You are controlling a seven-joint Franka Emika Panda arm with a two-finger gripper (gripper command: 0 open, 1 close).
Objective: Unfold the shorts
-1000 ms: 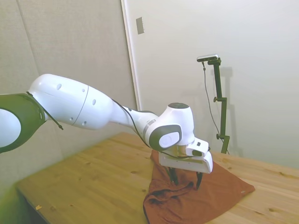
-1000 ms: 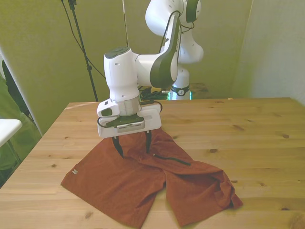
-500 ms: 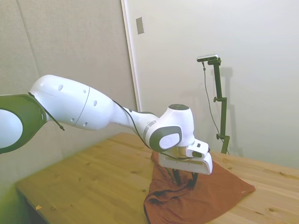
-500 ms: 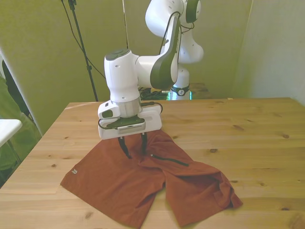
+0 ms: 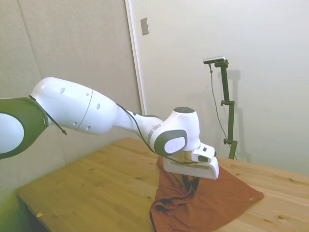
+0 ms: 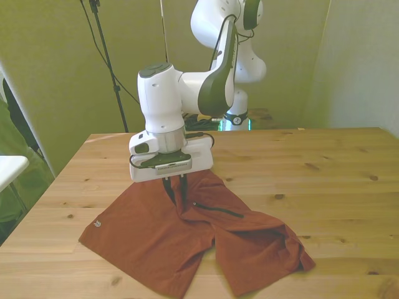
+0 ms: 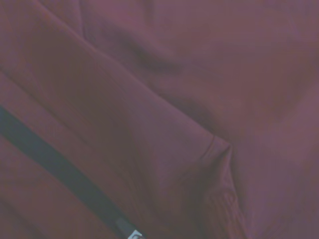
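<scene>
On the wooden worktop (image 6: 324,180) the shorts (image 6: 156,233) are lying spread toward the near edge, closer to the front view's left. Going from that side, one leg is lying rather flat, with a small pale tag (image 6: 98,223) near its outer corner. Next, the tool (image 6: 175,188) is pointing straight down onto the upper middle of the garment, under the white arm (image 6: 187,93); its two dark fingers are standing close together, almost shut, and they are pinching a small ridge of the orange-brown cloth between them. Beside it a thin dark line (image 6: 218,209) is running slantwise across the cloth. Further to the front view's right, the second leg is lying crumpled, with folds bunched at its end. From the side view the shorts (image 5: 217,203) are appearing as a heap under the tool (image 5: 189,181), with the cloth gathered up at the fingers. Close up, the wrist view is showing only wrinkled fabric (image 7: 174,99) and a dark strip (image 7: 60,172) crossing it.
</scene>
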